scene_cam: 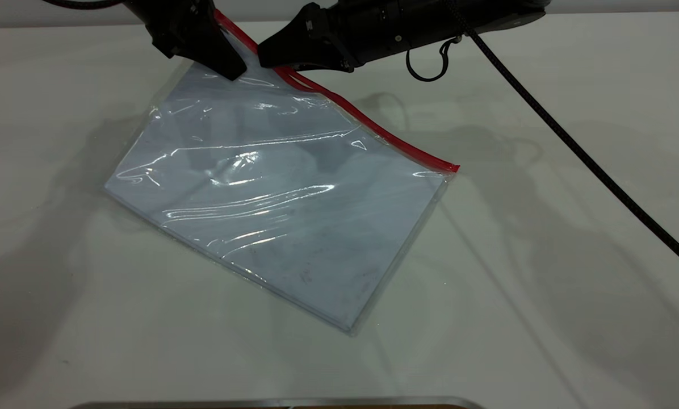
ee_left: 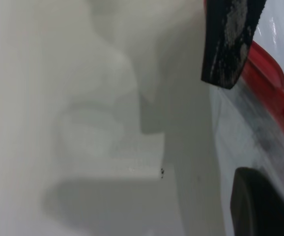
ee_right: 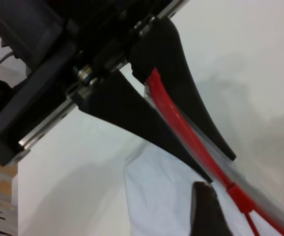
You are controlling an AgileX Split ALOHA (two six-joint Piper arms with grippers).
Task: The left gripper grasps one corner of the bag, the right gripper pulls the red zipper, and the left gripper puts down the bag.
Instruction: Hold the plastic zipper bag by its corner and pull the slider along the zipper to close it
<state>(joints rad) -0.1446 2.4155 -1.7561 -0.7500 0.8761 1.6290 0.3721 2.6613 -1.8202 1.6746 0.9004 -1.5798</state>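
Note:
The bag (scene_cam: 283,199), clear plastic with white sheets inside, lies slanted on the white table. Its far-left end is lifted. The red zipper (scene_cam: 385,133) runs along its far long edge. My left gripper (scene_cam: 231,67) is shut on the corner of the bag, which its fingers hide. In the left wrist view a black finger (ee_left: 262,209) lies on the plastic beside the red strip (ee_left: 273,93). My right gripper (scene_cam: 265,57) is closing on the red zipper (ee_right: 176,115) just right of the left gripper. The slider tab (ee_right: 238,193) sits just beyond its fingertips (ee_right: 230,155).
The right arm's braided cable (scene_cam: 572,147) hangs across the right side of the table (scene_cam: 544,295). A metal edge (scene_cam: 271,403) lies along the near border. Beyond the slider the red strip splits into two tracks (scene_cam: 302,84).

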